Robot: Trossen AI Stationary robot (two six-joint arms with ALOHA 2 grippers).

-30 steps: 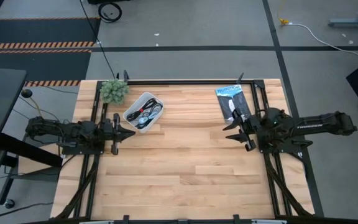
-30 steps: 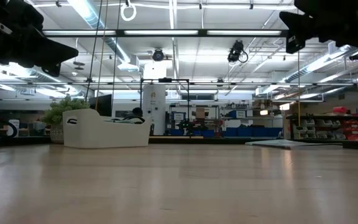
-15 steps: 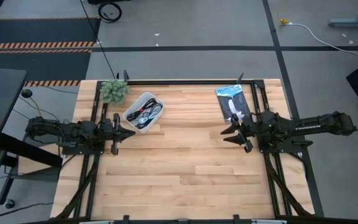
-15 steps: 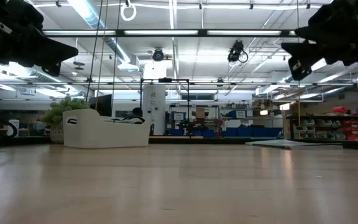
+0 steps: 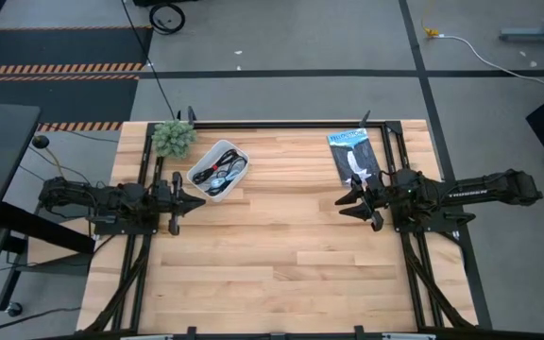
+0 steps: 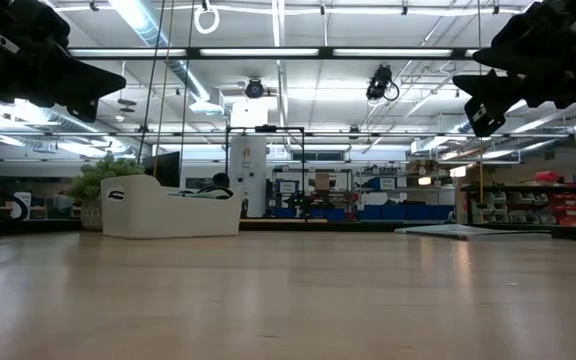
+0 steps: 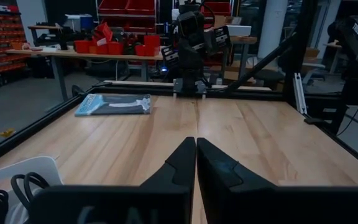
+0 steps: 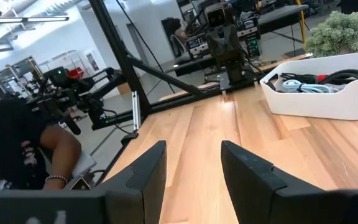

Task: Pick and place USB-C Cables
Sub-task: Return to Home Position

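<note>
The USB-C cables lie together in a white bin (image 5: 219, 170) near the table's far left: black coils, a pale silver-grey one and a red tie show in the right wrist view (image 8: 316, 84). Black coils show in the bin's corner (image 7: 8, 193) in the left wrist view. My left gripper (image 5: 199, 201) hovers shut just to the near side of the bin, pointing toward the table's right. My right gripper (image 5: 344, 205) hangs open above the right half of the table, pointing left toward the bin (image 8: 328, 93). Neither gripper holds anything.
A flat blue-and-black packet (image 5: 354, 156) lies at the far right, beside my right arm. A small green plant (image 5: 173, 138) stands at the far left corner behind the bin. Bare wood lies between the two grippers. A person (image 8: 17, 149) sits beyond the table's near side.
My right gripper has come down somewhat, turning as it went; its fingers stay open. The left arm, the bin and the packet have kept still.
</note>
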